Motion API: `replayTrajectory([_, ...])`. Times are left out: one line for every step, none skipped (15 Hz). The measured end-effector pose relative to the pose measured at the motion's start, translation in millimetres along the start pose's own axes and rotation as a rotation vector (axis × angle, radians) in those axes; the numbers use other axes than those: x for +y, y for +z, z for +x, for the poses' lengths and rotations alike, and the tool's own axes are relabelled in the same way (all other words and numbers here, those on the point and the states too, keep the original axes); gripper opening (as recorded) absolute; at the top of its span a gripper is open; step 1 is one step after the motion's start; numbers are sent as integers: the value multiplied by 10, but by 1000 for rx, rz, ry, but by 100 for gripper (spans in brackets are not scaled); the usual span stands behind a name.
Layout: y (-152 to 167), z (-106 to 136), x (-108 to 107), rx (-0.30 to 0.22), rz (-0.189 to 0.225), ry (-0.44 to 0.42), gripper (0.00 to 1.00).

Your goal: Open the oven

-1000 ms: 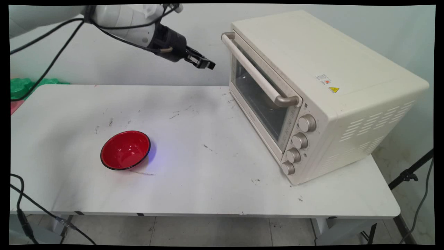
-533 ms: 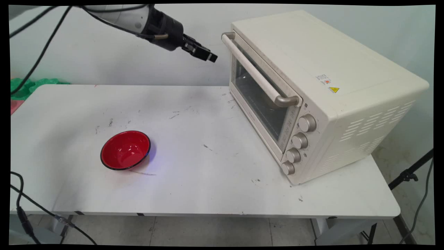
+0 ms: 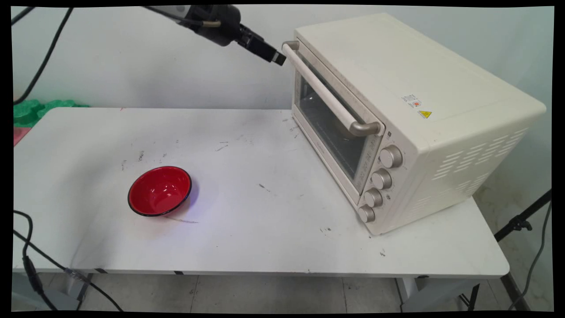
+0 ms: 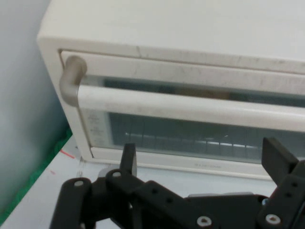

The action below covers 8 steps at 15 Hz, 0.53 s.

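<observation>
Main view shows the gripper raised high near the top edge, well above the counter, its tip just beside the far end of the oven's handle; whether it touches the handle cannot be told from this angle. Hand view shows the gripper with its two fingers spread wide apart and nothing between them, pointed at the oven's front. The oven is cream-coloured and stands on the right part of the counter, its glass door shut, with the long handle running across the top of the door. Four round knobs sit in a column at the near end of its front. A red bowl with a dark rim stands upright on the left part of the counter, well apart from the oven and the gripper.
</observation>
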Motion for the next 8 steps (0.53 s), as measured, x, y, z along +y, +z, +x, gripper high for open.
replayTrajectory([12,57,16,-3,1,1,100])
replayTrajectory([30,107,31,-6,0,1,100])
replayTrajectory([50,164,46,-8,1,2,100])
replayTrajectory([77,215,62,-10,1,3,100])
replayTrajectory([109,272,81,-13,1,6,100])
replayTrajectory([148,325,102,-17,0,9,100])
replayTrajectory([186,370,121,-22,0,12,100])
replayTrajectory([216,404,137,-26,0,14,100])
